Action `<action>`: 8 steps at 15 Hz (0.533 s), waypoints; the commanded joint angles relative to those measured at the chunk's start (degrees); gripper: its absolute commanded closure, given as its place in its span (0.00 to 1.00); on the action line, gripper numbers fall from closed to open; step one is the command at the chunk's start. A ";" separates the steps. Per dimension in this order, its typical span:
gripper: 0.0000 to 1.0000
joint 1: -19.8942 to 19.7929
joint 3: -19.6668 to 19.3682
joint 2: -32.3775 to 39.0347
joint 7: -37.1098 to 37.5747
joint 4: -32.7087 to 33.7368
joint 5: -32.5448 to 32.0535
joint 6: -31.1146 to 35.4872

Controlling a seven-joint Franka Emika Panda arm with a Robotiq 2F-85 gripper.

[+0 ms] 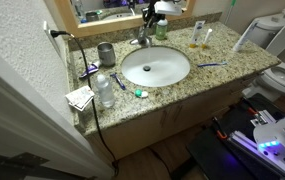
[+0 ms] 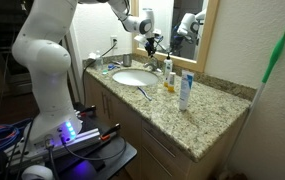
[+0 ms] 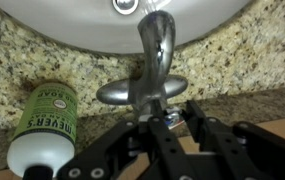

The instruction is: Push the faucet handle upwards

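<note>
The small chrome faucet (image 1: 142, 38) stands at the back rim of the white oval basin (image 1: 155, 67). In the wrist view the faucet spout (image 3: 154, 50), a silvery one, runs from the oval chrome base toward the basin (image 3: 72, 25). My gripper (image 3: 170, 120) sits just behind and above the faucet, its black fingers close together with the tips at the faucet's rear. A small silvery bit shows between them. In both exterior views the gripper (image 1: 150, 18) (image 2: 152, 45) hangs right over the faucet (image 2: 154, 62) in front of the mirror.
A green soap bottle (image 3: 42, 125) (image 1: 161, 28) stands close beside the faucet. A grey metal cup (image 1: 106, 54), toothbrushes, a water bottle (image 1: 103, 90) and tubes (image 2: 185, 90) lie on the granite counter (image 1: 207, 75). The mirror and wall are just behind. A toilet (image 1: 282, 75) is beside the counter.
</note>
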 commanded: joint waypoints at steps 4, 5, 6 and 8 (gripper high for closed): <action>0.93 -1.68 1.39 -11.35 -1.31 -10.24 3.80 10.19; 0.46 -1.42 1.28 -13.28 -0.84 -10.92 3.93 11.52; 0.44 -1.54 1.45 -15.21 -1.21 -11.59 4.32 11.83; 0.31 -1.78 2.04 -21.21 -2.68 -14.21 4.89 8.77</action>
